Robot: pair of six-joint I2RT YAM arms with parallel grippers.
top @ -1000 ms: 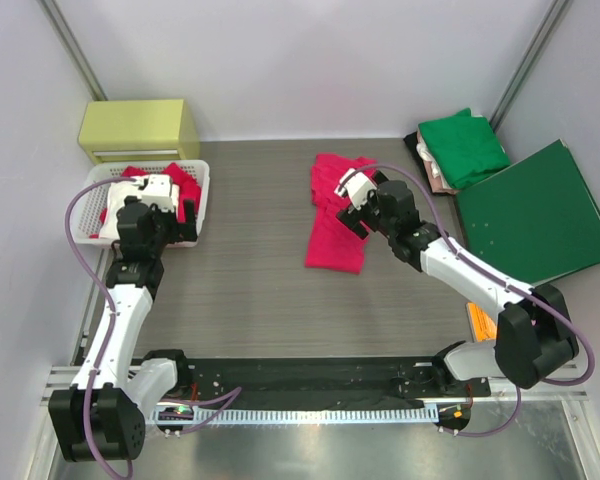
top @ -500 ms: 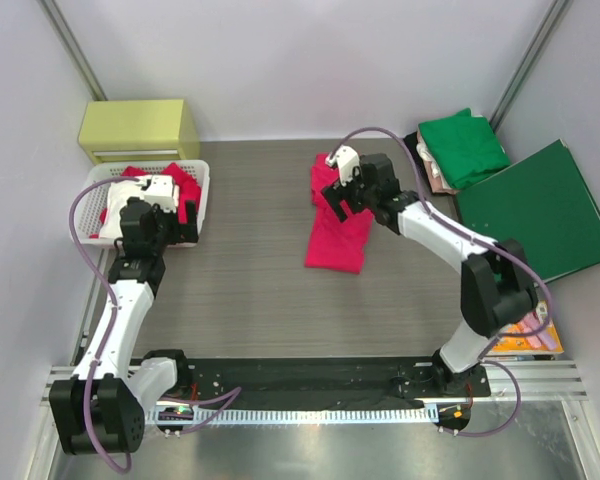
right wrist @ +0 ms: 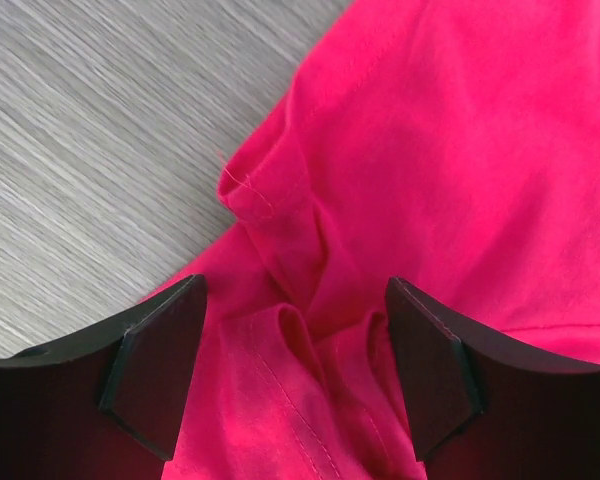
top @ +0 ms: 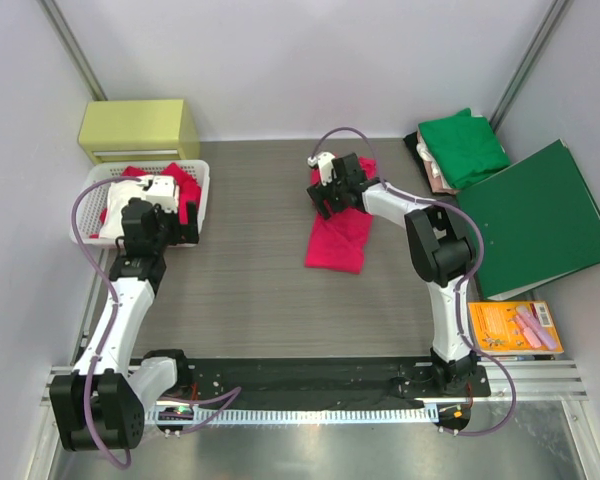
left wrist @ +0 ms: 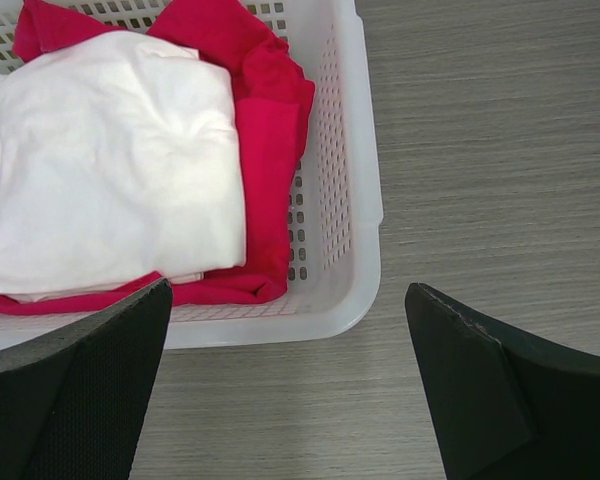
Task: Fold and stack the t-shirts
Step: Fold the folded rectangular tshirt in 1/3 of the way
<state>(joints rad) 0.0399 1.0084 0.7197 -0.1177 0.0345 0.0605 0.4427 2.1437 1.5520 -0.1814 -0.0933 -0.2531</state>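
Top external view, starting from the near edge: an orange packet (top: pixel 515 325) lies beside the right arm's base. One second ago that arm covered it.

Further in, at the middle of the desk (top: pixel 240 290), lies the red t-shirt (top: pixel 338 240), crumpled and only half spread. The right claw (top: pixel 327 190) is now over its far left part. One second ago it hung more to the right of the shirt, so the arm has reached further out and to the left. The shirt itself seems not to have moved.

In the right wrist view the fingers (right wrist: pixel 155 370) stand apart on both sides of a raised fold, close to a stitched hem (right wrist: pixel 250 185). The claw is released and the cloth is not yet pinched.

I judge the shirt to be light, soft and limp, and not fragile. If it is lifted at one point it will sag and drag on the desk. The stitched hem or the bunched fold gives the best hold, because several layers there make a thicker bite.

At the left, the left claw (left wrist: pixel 285 380) hangs wide apart above the near rim of the white basket (left wrist: pixel 365 220), grasping nothing, just as a second ago. Inside the basket are more red cloth (left wrist: pixel 270 130) and a pale folded shirt (left wrist: pixel 120 170).

At the far right a green t-shirt (top: pixel 465 145) lies folded on a stack, beside the dark-green folder (top: pixel 535 215).
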